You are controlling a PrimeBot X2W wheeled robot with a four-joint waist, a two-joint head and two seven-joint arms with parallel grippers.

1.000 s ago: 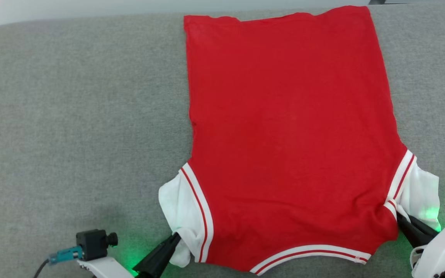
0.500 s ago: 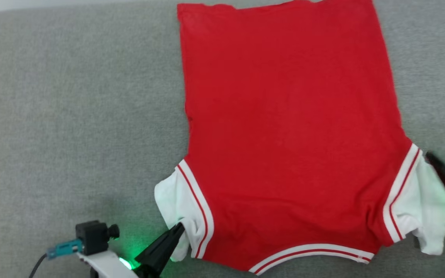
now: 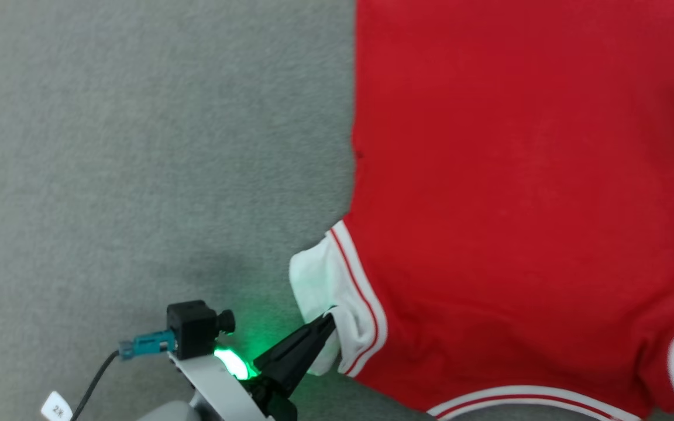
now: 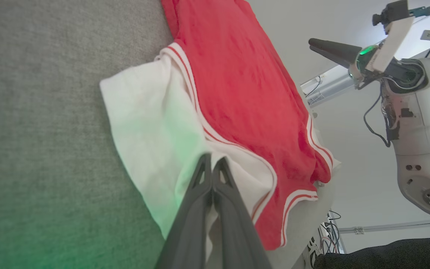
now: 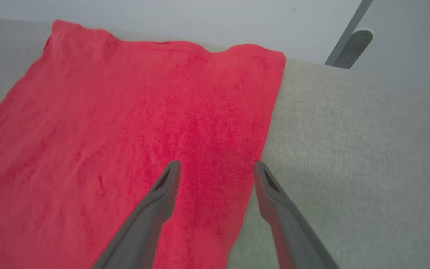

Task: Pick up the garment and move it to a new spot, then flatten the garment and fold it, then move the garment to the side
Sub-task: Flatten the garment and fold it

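I am keeping my left pincer (image 3: pixel 330 317) pressed together on the garment (image 3: pixel 518 175), pinching the white sleeve (image 3: pixel 313 280) on my left side, close to the near edge of the surface (image 3: pixel 109 146). In the left wrist view the fingers (image 4: pixel 200 194) are closing flat on a fold of that sleeve (image 4: pixel 144 123), and the cloth is bunching slightly around them.

What is changing is on my right. A second ago my right pincer (image 5: pixel 215 164) was clamped on the opposite sleeve by the near edge. Now it is spread wide, holding nothing, and hanging over the garment's right side edge. One finger (image 5: pixel 162 190) is sitting over red cloth and the other over bare grey surface, both pointing toward the far edge, where the hem (image 5: pixel 170 46) is lying.

My head camera is also swinging, so I am treating the garment's apparent slide across the head view as my own turn, not a move of the cloth.

The garment is lying spread out, plain red side up, collar end toward the near edge. I am judging the placing as done and the flattening as under way. My left sleeve still needs releasing before any fold.
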